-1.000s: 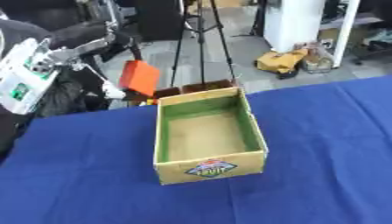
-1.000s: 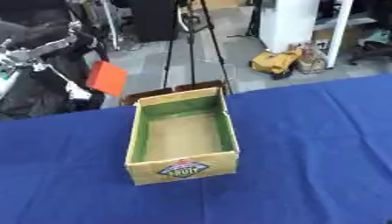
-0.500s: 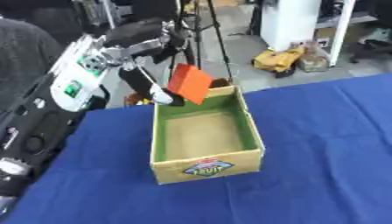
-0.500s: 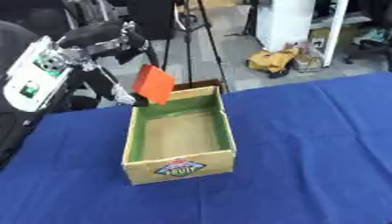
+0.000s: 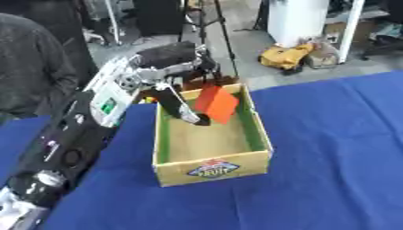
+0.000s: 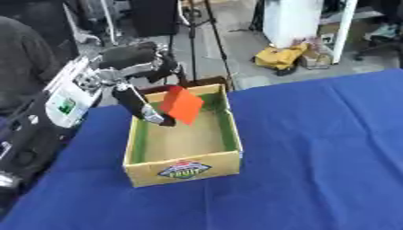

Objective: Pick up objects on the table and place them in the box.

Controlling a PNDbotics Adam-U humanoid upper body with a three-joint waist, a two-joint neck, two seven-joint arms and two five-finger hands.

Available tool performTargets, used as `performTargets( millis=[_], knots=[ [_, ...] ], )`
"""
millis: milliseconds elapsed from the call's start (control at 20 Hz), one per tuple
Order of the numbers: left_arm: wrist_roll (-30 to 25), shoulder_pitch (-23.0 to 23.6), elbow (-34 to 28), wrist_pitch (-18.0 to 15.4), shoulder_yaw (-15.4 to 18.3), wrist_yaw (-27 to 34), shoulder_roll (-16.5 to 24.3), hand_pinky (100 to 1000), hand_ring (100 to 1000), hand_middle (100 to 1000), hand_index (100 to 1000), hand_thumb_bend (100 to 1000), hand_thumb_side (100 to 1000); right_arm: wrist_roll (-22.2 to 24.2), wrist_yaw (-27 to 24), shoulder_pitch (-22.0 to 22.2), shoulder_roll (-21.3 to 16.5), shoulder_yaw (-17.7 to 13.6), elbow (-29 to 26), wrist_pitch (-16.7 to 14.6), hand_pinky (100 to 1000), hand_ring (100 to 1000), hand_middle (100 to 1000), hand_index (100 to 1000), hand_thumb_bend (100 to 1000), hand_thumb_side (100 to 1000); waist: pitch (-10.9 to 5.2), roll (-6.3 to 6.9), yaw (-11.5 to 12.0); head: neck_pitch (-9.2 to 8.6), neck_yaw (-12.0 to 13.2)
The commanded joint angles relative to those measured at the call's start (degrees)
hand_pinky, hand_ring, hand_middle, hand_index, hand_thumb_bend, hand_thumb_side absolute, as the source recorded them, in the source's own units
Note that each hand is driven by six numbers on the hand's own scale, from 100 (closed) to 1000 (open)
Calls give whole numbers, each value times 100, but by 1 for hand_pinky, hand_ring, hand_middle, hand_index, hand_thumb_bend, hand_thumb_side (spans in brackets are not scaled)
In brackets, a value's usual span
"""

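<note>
Item: orange cube-shaped block, tilted on edge. Location: in the air over the far half of the box, its lower corner dipping below the rim line.

Holder: left hand [image 5: 175, 72], fingers curled down and pinching the block at its left side. Right hand: shows in neither view.

Receptacle: open cardboard fruit box [image 5: 212, 165], green-lined walls, bare brown floor, printed label on the near wall; nothing lies inside. It stands on a blue tablecloth [image 5: 330, 148].

Step in hand, as judged: placing, carry complete, release pending.

Next move calls for: lowering a little toward the box floor, then opening the fingers and withdrawing clear of the far wall.
</note>
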Motion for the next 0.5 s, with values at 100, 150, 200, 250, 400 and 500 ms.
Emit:
performTargets(
  millis=[100, 150, 200, 250, 400, 500],
  knots=[
    [168, -57, 14, -86, 3, -356, -33, 325, 217, 100, 287, 383, 235, 26, 8, -79, -39, 13, -66, 1, 830, 736, 540, 820, 100, 642, -64, -33, -19, -86, 43],
    [205, -44, 19, -107, -7, -438, -51, 329, 218, 102, 291, 393, 240, 26, 16, -83, -32, 14, -63, 2, 830, 736, 539, 820, 100, 643, -51, -29, -26, -91, 46],
    [242, -30, 19, -126, -18, -521, -65, 332, 219, 105, 293, 397, 243, 24, 22, -87, -26, 14, -61, 3, 830, 736, 539, 820, 100, 643, -39, -26, -33, -96, 48],
    [276, -18, 21, -143, -27, -606, -77, 335, 221, 109, 295, 404, 247, 22, 28, -91, -21, 14, -60, 3, 831, 736, 539, 820, 100, 644, -29, -22, -39, -101, 49],
    [359, 15, 44, -184, -50, -861, -103, 348, 227, 123, 303, 423, 258, 22, 49, -100, -4, 20, -54, 7, 831, 736, 538, 820, 100, 647, -2, -9, -56, -112, 43],
    [399, 34, 65, -206, -55, -1040, -108, 358, 232, 134, 308, 438, 269, 20, 62, -106, 5, 21, -48, 10, 831, 736, 538, 820, 100, 649, 11, 1, -65, -118, 37]
  ],
)
